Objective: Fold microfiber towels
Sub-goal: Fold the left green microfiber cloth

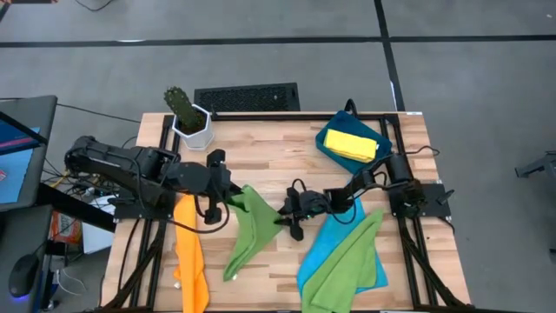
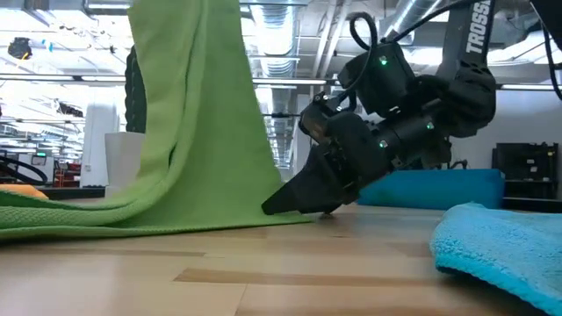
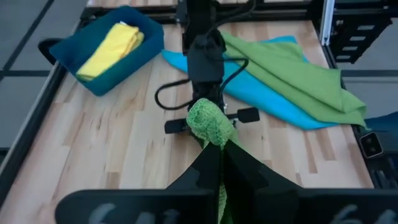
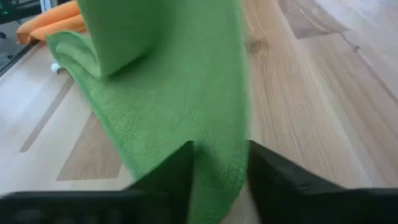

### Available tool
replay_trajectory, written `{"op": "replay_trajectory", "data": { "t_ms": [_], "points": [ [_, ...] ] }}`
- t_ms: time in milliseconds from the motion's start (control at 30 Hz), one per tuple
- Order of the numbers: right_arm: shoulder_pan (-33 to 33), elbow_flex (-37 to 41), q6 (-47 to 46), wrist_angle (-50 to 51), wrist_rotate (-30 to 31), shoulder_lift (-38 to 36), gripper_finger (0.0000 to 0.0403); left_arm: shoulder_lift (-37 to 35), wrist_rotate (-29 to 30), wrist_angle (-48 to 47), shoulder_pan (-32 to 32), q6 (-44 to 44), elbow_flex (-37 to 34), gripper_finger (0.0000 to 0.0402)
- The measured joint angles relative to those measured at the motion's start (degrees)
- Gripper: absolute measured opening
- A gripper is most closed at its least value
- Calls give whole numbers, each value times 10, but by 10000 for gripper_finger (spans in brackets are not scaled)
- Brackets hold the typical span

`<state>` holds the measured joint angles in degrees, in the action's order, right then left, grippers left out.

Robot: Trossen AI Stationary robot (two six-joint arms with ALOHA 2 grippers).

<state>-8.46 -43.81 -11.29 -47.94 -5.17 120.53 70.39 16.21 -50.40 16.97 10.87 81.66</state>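
Holding up one corner of a lime green towel (image 1: 248,228) with my left gripper (image 1: 236,199), fingers clamped tight on a bunched tip of the cloth. It hangs off that grip and trails down onto the wooden table (image 1: 278,148) toward the front edge. My right gripper (image 1: 291,219) is down low at the opposite edge of the same towel, with the green fabric sitting right between its two fingers, which stand partly apart around it. Can't honestly say whether they're pinching it, so no claim there.

Just left of that towel, the orange towel (image 1: 189,252) lies in a long rumpled strip running to the front edge. Over on the right side, the bright blue towel (image 1: 334,248) is spread flat, with the second lime green towel (image 1: 352,261) draped across the top of it.

Further back, at the far right corner, the yellow towel (image 1: 356,144) sits folded inside the dark-blue tray (image 1: 326,139). At the far left there's a small cactus (image 1: 181,104) in a white pot (image 1: 195,130).
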Motion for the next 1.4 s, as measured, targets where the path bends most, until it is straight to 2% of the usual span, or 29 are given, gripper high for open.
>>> {"op": "replay_trajectory", "data": {
  "t_ms": [167,267,367,467,567,700,767,833,900,967,1033,1167,1233,1300,1400],
  "points": [
    [0,1,0,25,-6,-9,21,0,38,-30,11,1,21,2],
    [-1,2,-14,60,-5,-32,15,0,54,-56,11,12,21,2],
    [-4,5,-9,156,25,-91,10,0,71,-81,11,32,14,2],
    [-8,-4,18,279,97,-177,8,0,100,-105,10,37,3,2],
    [-15,-20,46,421,208,-263,7,0,136,-106,10,44,0,2],
    [-21,-54,85,553,371,-365,7,0,174,-108,10,34,-1,2],
    [-15,-71,113,617,410,-408,7,0,195,-118,9,27,-1,2],
    [-3,-94,140,678,395,-440,7,0,211,-136,4,27,-1,2],
    [7,-114,180,724,346,-474,7,0,202,-144,-4,37,-1,2],
    [7,-123,208,730,333,-506,7,0,164,-144,-12,47,-1,2],
    [5,-132,203,729,357,-534,7,0,118,-138,-13,49,-1,2],
    [-11,-148,223,771,279,-580,7,0,33,-76,9,27,-1,2],
    [-19,-148,222,767,303,-595,8,0,6,-47,25,-16,-1,2],
    [-16,-150,219,780,343,-607,8,0,21,-51,34,-43,-1,2],
    [6,-150,223,804,351,-610,8,0,122,-99,29,-36,-3,2]
  ]
}}
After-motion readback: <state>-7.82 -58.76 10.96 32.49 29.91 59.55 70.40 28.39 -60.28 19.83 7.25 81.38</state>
